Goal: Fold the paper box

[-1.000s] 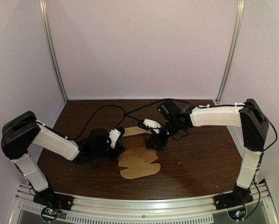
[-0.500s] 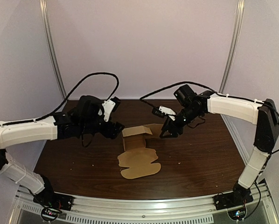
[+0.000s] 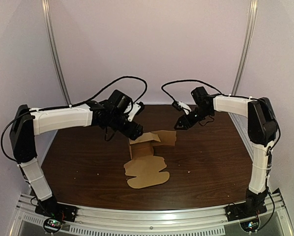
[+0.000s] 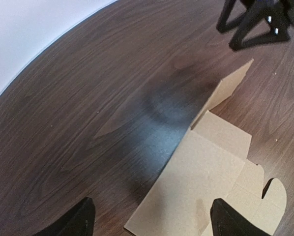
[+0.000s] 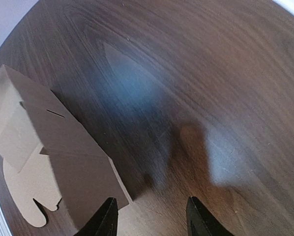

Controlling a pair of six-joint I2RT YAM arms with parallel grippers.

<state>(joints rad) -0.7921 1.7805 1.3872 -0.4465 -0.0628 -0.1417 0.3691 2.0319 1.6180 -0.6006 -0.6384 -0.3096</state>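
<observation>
Cardboard nearest me: the paper box (image 3: 146,169) lies half-unfolded mid-way across the table (image 3: 211,167), with flat flaps toward 6 o'clock and walls raised toward 12. Beyond it, my left gripper (image 3: 137,132) hovers at its 11 o'clock, fingers spread and empty. My right gripper (image 3: 182,123) hangs at 1 o'clock, likewise spread and holding nothing.

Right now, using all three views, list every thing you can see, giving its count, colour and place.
cardboard box: one, tan, partly folded, middle of the table
table: one, dark brown wood, under the box
metal rails: two, silver, upright at the back corners
cables: two, black, arching over the arms
left gripper: one, black, open, above the box's far left side
right gripper: one, black, open, above the table just beyond the box's far right flap
</observation>
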